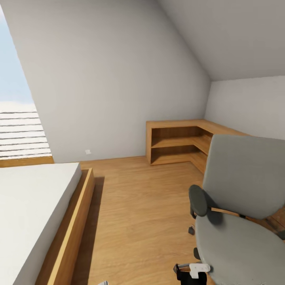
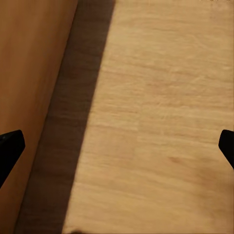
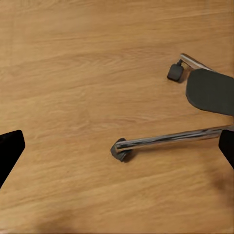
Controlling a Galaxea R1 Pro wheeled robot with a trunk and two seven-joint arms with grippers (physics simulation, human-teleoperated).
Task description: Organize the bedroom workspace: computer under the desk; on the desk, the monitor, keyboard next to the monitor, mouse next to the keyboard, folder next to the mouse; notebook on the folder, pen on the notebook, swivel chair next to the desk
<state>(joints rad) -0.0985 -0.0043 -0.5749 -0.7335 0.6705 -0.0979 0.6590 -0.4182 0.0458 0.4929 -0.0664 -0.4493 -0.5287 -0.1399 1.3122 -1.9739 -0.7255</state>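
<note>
Nearest, the grey padded swivel chair [image 1: 241,213] with black armrests stands on the wooden floor [image 1: 134,213]; the right gripper [image 3: 117,146] hangs spread wide and empty above its chrome star base [image 3: 170,139], while the left gripper [image 2: 117,141], equally spread and empty, hovers over floor beside the wooden bed frame [image 1: 69,233]. The seat seems bare, though only part shows. Beyond the chair sits a low wooden corner shelf [image 1: 178,142]; moving the chair probably calls for approaching the backrest squarely, clear of the casters.
</note>
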